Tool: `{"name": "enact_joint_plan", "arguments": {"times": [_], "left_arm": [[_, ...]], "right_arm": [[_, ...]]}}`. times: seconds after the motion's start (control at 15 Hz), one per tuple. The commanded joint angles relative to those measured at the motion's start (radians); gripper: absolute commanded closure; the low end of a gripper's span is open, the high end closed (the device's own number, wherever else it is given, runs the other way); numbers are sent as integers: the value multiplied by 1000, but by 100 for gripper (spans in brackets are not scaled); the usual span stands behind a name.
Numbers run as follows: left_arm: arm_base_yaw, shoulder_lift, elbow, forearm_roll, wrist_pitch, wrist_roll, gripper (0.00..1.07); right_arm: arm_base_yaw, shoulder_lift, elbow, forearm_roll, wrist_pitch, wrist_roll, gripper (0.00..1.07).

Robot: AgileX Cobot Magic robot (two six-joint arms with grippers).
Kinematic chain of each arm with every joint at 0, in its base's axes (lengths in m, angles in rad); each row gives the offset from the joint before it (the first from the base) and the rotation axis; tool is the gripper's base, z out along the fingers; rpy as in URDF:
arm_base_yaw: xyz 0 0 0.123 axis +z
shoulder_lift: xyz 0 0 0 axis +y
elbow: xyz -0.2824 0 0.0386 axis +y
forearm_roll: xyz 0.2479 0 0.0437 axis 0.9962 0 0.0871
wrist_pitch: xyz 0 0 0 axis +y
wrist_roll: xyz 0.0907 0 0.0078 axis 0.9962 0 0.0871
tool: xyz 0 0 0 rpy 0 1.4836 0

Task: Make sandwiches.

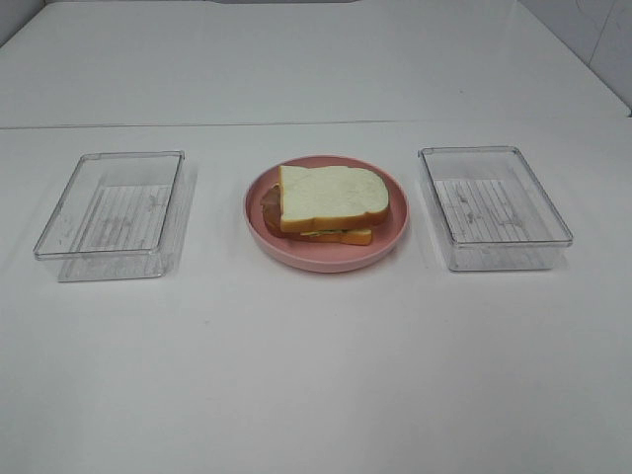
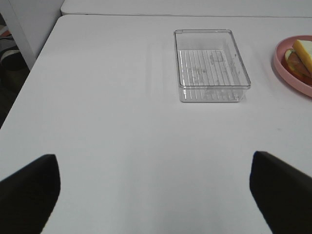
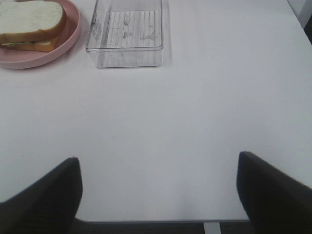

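While jaws gape, sandwich [image 1: 331, 204] lies distant.

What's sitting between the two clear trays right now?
The pink plate with the assembled sandwich sits between the left tray and right tray, touching neither; the exterior high view shows it.

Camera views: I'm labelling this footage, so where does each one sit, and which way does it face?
Exterior high: mounted high, looks down on the sandwich on the pink plate; no arm shows.
Left wrist: faces the left tray; left hand open.
Right wrist: faces the right tray; right hand open.
All share the plate.
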Motion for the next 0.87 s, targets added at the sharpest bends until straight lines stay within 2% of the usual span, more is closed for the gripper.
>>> {"name": "enact_joint_plan", "arguments": {"times": [0.07, 0.87], "left_arm": [[1, -13, 1, -8, -4, 1, 6], [1, -13, 1, -8, -4, 2, 6]], "right_arm": [[-5, -30, 4, 5, -9, -12, 22], [-3, -29, 4, 5, -9, -12, 22]]}}
